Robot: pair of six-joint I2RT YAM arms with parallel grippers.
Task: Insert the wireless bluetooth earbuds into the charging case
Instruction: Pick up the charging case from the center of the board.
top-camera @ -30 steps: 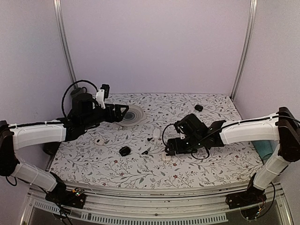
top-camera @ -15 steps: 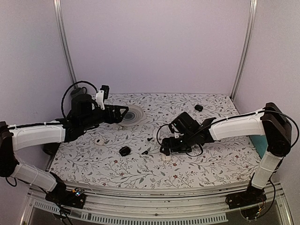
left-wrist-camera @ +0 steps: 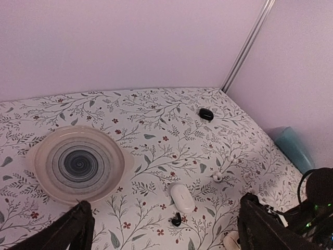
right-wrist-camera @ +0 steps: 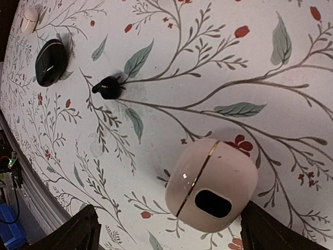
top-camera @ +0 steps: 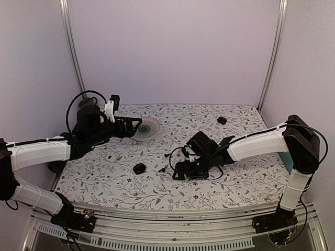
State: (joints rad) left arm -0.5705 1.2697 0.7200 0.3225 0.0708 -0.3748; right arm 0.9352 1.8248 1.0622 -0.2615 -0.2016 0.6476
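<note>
Near desk (top-camera: 246,180) centre the right end effector (right-wrist-camera: 169,211) sits low, jaws spread wide, gripping nothing. Between its fingers (right-wrist-camera: 78,232) the pale charging case (right-wrist-camera: 210,185), with a gold seam and a dark oval window, lies flat on the floral surface, closer to the finger on the view's right; can't tell if they touch. Beyond it on the desk lies a black earbud (right-wrist-camera: 108,87), then a black case (right-wrist-camera: 50,62) further out, then a small white item (right-wrist-camera: 28,20). At left rear the left end effector (top-camera: 133,127) hovers by the swirl-pattern plate (left-wrist-camera: 78,164), jaws fully apart, holding nothing. In the left wrist view the wireless bluetooth earbuds (left-wrist-camera: 217,177) show as two tiny white specks near each other on the desk, well apart from the plate and outside any case; too small to give orientation. Near them lies a white oval case (left-wrist-camera: 182,197), with a second black earbud (left-wrist-camera: 176,219) just beside it. At far rear right sits a black puck-like object (left-wrist-camera: 206,113).
</note>
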